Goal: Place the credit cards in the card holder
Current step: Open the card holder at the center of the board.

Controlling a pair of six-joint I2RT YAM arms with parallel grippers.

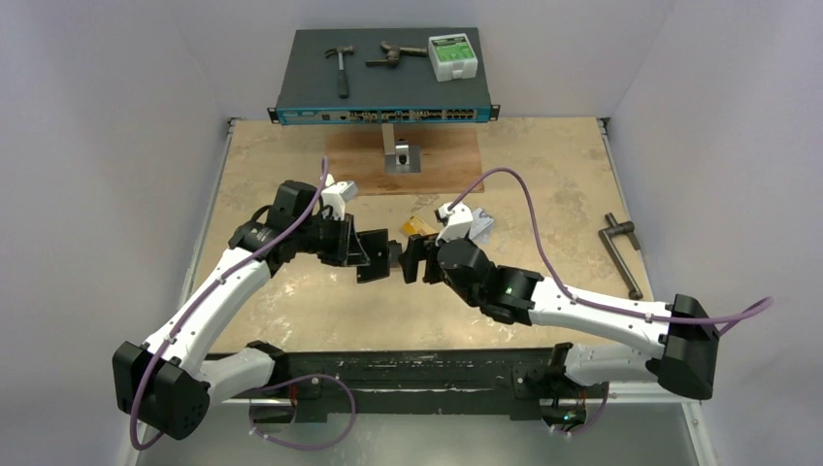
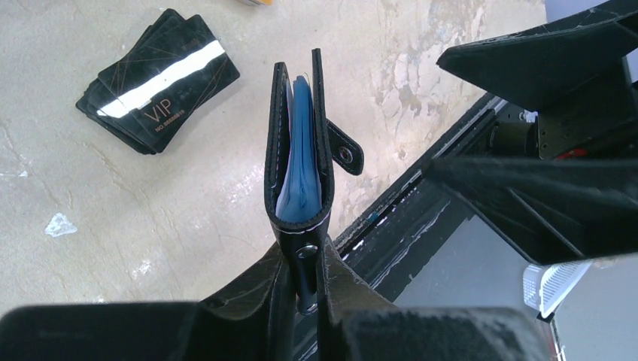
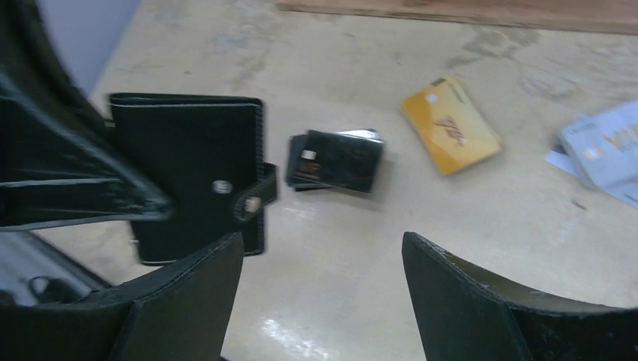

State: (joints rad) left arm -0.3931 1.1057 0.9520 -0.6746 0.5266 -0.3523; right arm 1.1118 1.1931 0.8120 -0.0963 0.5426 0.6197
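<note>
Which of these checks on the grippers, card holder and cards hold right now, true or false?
1. The left gripper is shut on the card holder. True.
2. The right gripper holds a card. False: its jaws stand open and empty.
3. The gold-orange credit card lies on the table. True.
4. The black VIP cards are inside the card holder. False: they lie stacked on the table.

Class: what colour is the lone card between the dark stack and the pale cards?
The card is gold-orange; best seen in the right wrist view.
</note>
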